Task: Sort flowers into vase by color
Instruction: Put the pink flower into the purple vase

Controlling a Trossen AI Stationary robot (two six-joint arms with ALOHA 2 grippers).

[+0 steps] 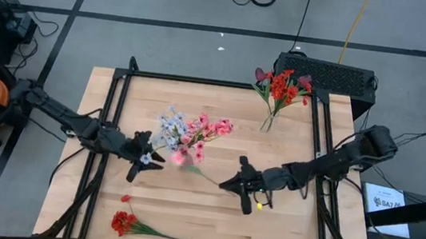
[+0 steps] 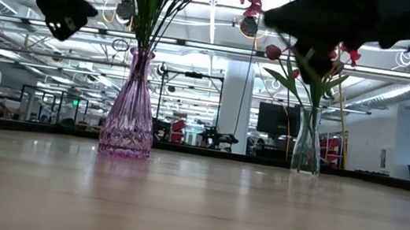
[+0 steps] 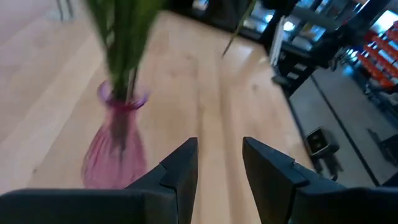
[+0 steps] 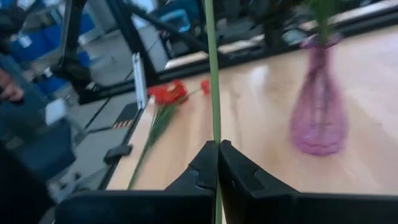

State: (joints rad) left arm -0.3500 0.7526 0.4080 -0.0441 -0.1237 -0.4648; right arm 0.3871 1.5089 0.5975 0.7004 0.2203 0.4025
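Observation:
A pink glass vase (image 1: 180,157) stands mid-table and holds pink and pale blue-white flowers (image 1: 192,130). A clear vase (image 1: 267,124) near the far edge holds red flowers (image 1: 283,86). A red spray (image 1: 124,222) and a single red bud (image 1: 125,199) lie by the near edge. My right gripper (image 1: 231,184) is right of the pink vase, shut on a thin green stem (image 4: 213,93). My left gripper (image 1: 144,160) hovers open just left of the pink vase (image 3: 117,144). I cannot pick out the held stem's head. My right gripper pinches the thin green stem (image 4: 214,127) between its two shut fingertips (image 4: 202,168), reaching level from the table's right side. The stem runs across the fingers and is lifted clear of the table. It slants off toward the pink vase (image 1: 200,173).
Black frame rails (image 1: 113,116) run along the table's left and right sides. Bare wood lies between the two vases and along the near edge right of the red spray. In the low view the pink vase (image 2: 130,113) and the clear vase (image 2: 307,144) stand apart.

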